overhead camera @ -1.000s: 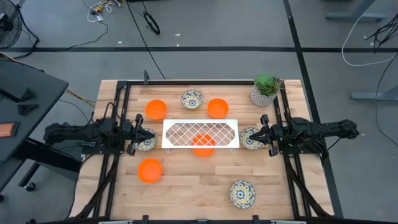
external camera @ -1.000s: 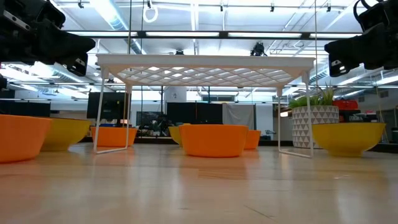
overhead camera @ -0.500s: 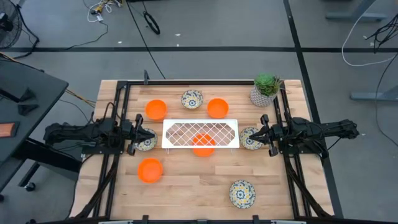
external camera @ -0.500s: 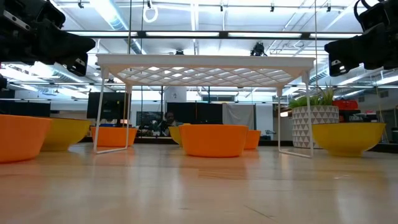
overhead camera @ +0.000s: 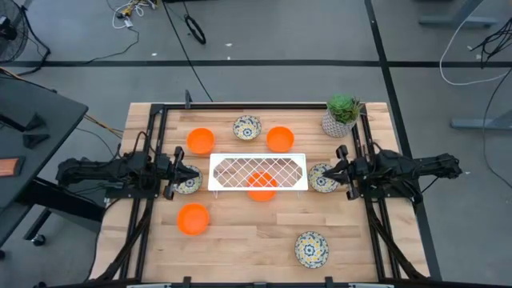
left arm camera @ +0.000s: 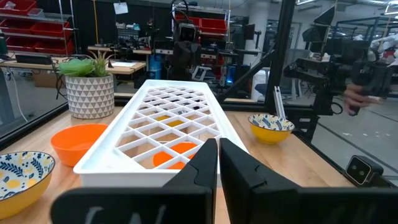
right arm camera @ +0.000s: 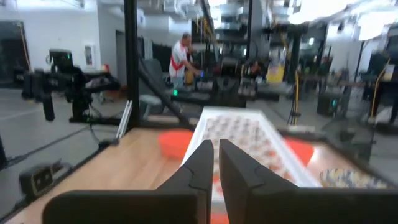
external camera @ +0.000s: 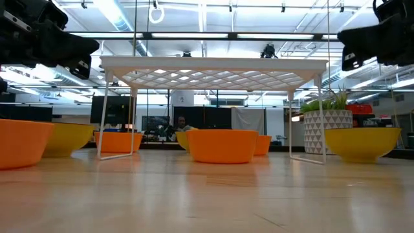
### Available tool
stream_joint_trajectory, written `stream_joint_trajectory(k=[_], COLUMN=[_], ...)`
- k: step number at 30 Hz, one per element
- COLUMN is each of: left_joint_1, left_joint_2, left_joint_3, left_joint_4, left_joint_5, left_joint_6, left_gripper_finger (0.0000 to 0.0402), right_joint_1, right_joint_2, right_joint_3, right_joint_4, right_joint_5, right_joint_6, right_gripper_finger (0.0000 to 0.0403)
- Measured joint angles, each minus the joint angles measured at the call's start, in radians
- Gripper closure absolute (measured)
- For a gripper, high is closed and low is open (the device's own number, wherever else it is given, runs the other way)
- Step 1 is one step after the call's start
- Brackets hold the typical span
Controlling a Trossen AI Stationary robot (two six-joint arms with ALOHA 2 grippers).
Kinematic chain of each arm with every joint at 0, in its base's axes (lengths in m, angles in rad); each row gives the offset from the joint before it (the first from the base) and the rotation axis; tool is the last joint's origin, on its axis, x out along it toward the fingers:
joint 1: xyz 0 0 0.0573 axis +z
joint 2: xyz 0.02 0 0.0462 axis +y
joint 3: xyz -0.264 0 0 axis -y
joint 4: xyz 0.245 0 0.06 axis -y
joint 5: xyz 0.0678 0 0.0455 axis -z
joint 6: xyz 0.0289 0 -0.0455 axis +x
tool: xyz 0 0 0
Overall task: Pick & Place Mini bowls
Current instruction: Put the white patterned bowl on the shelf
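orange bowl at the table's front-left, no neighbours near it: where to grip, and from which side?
Grip the rim of the orange bowl, coming straight down from above, one finger inside the wall and one outside. It sits upright, mouth up and empty, on bare table, so any rim point looks open. The left gripper is nearest, probably best suited.

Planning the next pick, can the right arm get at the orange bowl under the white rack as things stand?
Probably yes, from above: the white lattice rack covers only the back of the orange bowl. The right gripper sits at the rack's right end, so a reach to the bowl's exposed front rim looks the best route.
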Motion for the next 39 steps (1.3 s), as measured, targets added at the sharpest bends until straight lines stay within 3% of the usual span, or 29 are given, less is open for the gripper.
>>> stream_joint_trajectory(k=[16, 25, 34, 39], left_joint_1=[0.000, 0.000, 0.000, 0.000], left_joint_2=[0.000, 0.000, 0.000, 0.000], left_joint_3=[0.000, 0.000, 0.000, 0.000], left_joint_4=[0.000, 0.000, 0.000, 0.000], left_joint_5=[0.000, 0.000, 0.000, 0.000], left_joint_6=[0.000, 0.000, 0.000, 0.000], left_gripper_finger=[0.0378, 0.0378, 0.0378, 0.0378], right_joint_1=[0.000, 0.000, 0.000, 0.000], right_joint_2=[0.000, 0.000, 0.000, 0.000], right_joint_3=[0.000, 0.000, 0.001, 0.072], right_joint_4=[0.455, 0.677, 1.008, 1.031], right_joint_5=[0.090, 0.119, 0.247, 0.271], right_joint_6=[0.029, 0.014, 0.045, 0.071], right_gripper_finger=[0.0372, 0.0398, 0.0401, 0.0402])
